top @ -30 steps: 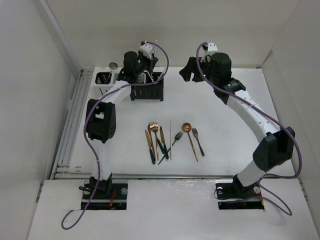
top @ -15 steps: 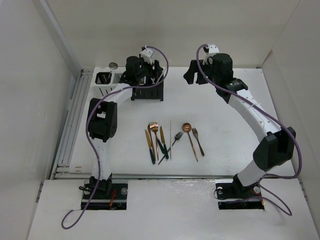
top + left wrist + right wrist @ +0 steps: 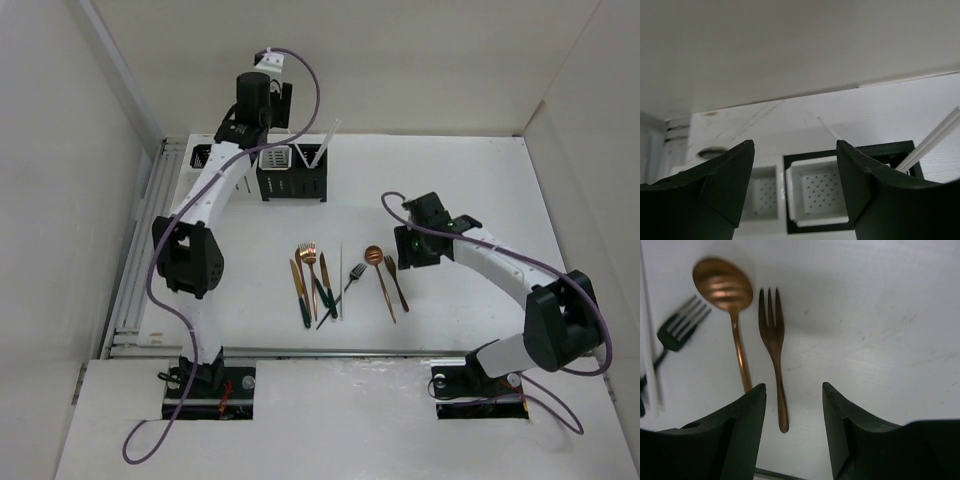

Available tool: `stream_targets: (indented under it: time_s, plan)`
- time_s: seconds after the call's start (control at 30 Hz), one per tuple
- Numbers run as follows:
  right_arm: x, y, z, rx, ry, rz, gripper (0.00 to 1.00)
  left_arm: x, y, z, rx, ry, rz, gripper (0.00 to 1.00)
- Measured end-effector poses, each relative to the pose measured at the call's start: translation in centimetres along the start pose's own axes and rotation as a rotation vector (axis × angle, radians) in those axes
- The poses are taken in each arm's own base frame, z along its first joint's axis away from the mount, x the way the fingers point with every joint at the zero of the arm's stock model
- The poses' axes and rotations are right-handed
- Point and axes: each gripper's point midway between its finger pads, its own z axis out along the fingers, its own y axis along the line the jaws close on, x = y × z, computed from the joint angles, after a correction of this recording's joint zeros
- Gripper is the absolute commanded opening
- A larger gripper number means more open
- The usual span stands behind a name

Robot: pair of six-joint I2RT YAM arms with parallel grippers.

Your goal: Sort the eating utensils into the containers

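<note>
Top external cam says I'm early in this one. Most of the eating utensils (image 3: 308, 255) are lying in a loose row at mid-frame on the table (image 3: 450, 180), well apart from the containers (image 3: 293, 172) in the upper middle. Two white sticks lean out of the black caddy. There's something dark in the far-left white one, but I can't make out what. So maybe a few pieces are sorted and eight or so are left.

Left gripper (image 3: 795, 150) hangs high over the caddies near the top of frame, fingers spread with nothing in them.

Right gripper (image 3: 794, 390) is down low at the right end of the row, jaws parted and not clamped on anything I can see. On its wrist cam the copper fork (image 3: 772, 340) lies tines-up, its handle end running down into the gap between the fingers. The copper spoon (image 3: 722, 285) is just beside it on the left. Looks lined up for the fork, I'd say.
</note>
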Motion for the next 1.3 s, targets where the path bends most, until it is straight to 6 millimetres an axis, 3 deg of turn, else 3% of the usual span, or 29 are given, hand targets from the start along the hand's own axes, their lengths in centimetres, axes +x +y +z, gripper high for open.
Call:
stream_targets:
  time_s: [0.13,0.3,0.4,0.53,0.63,0.8,1.03,1.1,1.17,1.23,1.3]
  plan:
    - [3.9,0.9,0.6,0.001,0.097,-0.015,0.55,-2.6,3.4,-4.6,-0.150,0.014,-0.011,0.69]
    - [6.5,2.3,0.9,-0.009,0.155,-0.031,0.55,-3.3,6.1,-9.6,-0.244,0.056,-0.074,0.69]
    - [7.7,2.6,1.5,0.003,0.196,-0.028,0.50,-2.7,7.7,-11.7,-0.274,0.082,-0.126,0.69]
    - [9.4,2.0,3.1,0.055,0.279,-0.019,0.48,-0.2,10.0,-13.8,-0.324,0.141,-0.169,0.69]
    - [9.3,1.9,3.3,0.075,0.295,-0.017,0.40,1.3,10.7,-14.7,-0.342,0.178,-0.174,0.69]
    - [8.8,1.7,3.6,0.112,0.317,-0.035,0.00,1.8,11.0,-16.0,-0.348,0.188,-0.174,0.69]
    - [8.6,1.4,3.4,0.132,0.302,-0.046,0.00,1.4,11.1,-17.6,-0.341,0.166,-0.175,0.69]
    - [7.9,1.2,3.1,0.149,0.274,-0.053,0.00,1.5,11.1,-17.7,-0.340,0.165,-0.175,0.69]
    - [6.0,1.4,2.2,0.155,0.223,-0.061,0.00,1.6,11.0,-17.6,-0.337,0.167,-0.173,0.71]
    - [2.2,2.2,0.6,0.138,0.110,-0.065,0.00,1.7,10.8,-17.5,-0.323,0.171,-0.168,0.73]
    - [-3.1,3.7,-1.9,0.097,-0.050,-0.067,0.00,1.7,10.2,-17.4,-0.285,0.173,-0.166,0.75]
